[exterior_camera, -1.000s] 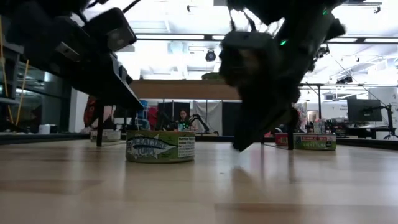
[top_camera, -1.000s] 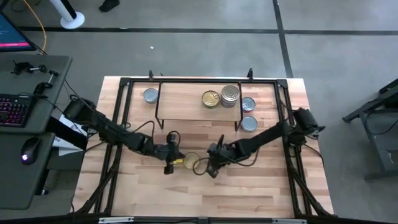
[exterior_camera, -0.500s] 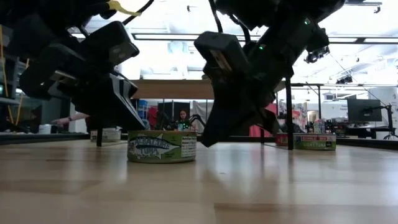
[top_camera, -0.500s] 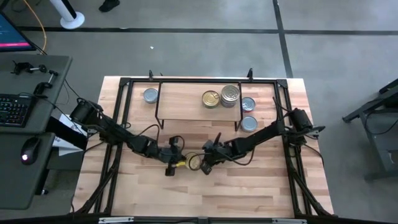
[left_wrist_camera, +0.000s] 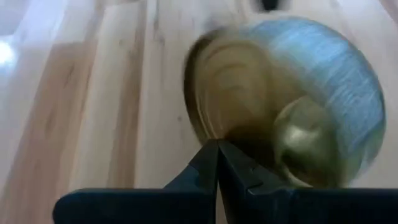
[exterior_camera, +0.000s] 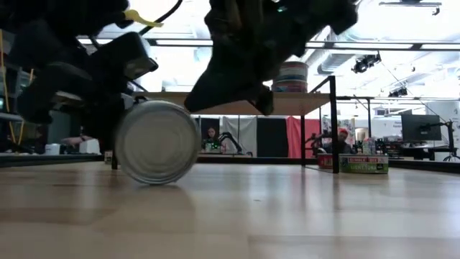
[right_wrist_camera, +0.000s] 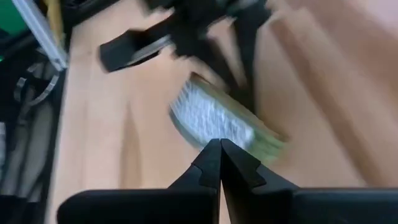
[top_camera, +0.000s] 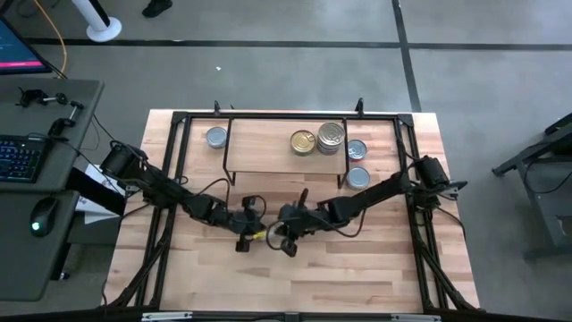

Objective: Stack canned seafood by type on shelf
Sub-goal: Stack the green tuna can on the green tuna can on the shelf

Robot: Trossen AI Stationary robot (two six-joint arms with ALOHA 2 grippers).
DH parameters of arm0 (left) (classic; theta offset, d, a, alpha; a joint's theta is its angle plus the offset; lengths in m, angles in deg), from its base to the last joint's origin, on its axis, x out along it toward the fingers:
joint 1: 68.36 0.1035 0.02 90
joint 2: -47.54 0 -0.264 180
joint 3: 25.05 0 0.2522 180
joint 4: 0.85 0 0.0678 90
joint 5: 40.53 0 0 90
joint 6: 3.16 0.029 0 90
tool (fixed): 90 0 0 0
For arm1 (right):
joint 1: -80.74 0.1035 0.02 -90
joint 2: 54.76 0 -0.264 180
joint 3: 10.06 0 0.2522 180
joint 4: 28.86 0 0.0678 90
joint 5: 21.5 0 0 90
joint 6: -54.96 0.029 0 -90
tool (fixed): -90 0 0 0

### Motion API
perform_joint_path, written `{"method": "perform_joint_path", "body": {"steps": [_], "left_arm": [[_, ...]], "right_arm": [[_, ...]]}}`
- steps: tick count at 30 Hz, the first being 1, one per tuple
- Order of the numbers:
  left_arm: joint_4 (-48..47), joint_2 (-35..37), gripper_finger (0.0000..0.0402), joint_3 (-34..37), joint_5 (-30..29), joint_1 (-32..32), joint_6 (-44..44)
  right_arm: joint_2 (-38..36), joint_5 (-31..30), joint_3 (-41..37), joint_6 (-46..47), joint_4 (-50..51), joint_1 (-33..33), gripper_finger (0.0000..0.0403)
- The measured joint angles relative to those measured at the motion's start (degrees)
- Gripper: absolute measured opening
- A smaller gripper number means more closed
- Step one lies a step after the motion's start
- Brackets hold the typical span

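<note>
Two closed grippers, left gripper and right gripper, are flanking a tipped tin, label unreadable, standing edgewise on the wood table.

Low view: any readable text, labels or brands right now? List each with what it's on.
None reads in full.
Tin on its edge in the middle of the table: bare metal face toward the low camera, no print showing.
Flat tin at the right: red and green label with lettering, too small to read.
Stacked tins on the shelf: label bands visible, blurred.
Wrist views: print on the tin smeared, unreadable.
</note>
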Motion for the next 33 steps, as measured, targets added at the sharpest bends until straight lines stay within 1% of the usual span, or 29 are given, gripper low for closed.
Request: {"method": "perform_joint_path", "body": {"steps": [5,8,10,13,15,18,20,22,24,27,30,33], "left_arm": [[0.5,0.5,0.0,-0.1,-0.1,0.0,-1.3],[-0.1,1.3,0.0,-0.1,0.3,-0.1,-2.8],[-2.4,3.1,0.0,-0.1,0.8,-0.1,-3.5],[-8.9,7.6,0.0,-0.1,0.8,-0.1,-4.0],[-15.0,11.8,0.0,-0.1,0.8,-0.1,-5.5],[-24.8,18.3,0.0,-0.1,0.8,-0.6,-8.9],[-30.8,21.7,0.0,-0.1,0.8,-1.1,-11.8],[-35.6,24.1,0.0,-0.1,-0.2,-1.8,-16.4],[-38.1,25.5,0.0,-0.1,-1.6,-2.6,-21.2],[-38.9,26.3,0.0,-0.1,-2.6,-3.9,-27.0],[-38.4,26.2,0.0,-0.1,-2.6,-5.4,-31.6],[-38.1,26.0,0.0,-0.1,-2.6,-6.9,-34.7]], "right_arm": [[0.0,-1.1,3.8,-4.8,1.5,-0.6,0.0],[0.0,-1.0,6.3,-6.8,7.9,-0.9,0.0],[0.0,-1.0,8.6,-8.2,12.5,-1.0,0.0],[0.0,-0.8,12.2,-11.0,18.6,-0.8,0.0],[0.0,-0.7,14.1,-14.3,20.6,-0.9,0.0],[0.0,-0.8,16.1,-22.4,20.4,-1.9,0.0002],[0.0,-0.1,17.0,-28.7,20.4,-2.5,0.0014],[1.0,3.1,18.9,-33.8,20.4,-3.3,0.0037],[2.7,6.6,21.9,-37.0,22.2,-4.0,0.007],[6.7,10.8,27.8,-40.2,26.3,-4.6,0.0133],[10.9,14.3,34.6,-43.6,32.9,-4.9,0.0194],[14.2,14.5,40.5,-50.8,38.4,-4.9,0.0237]]}}
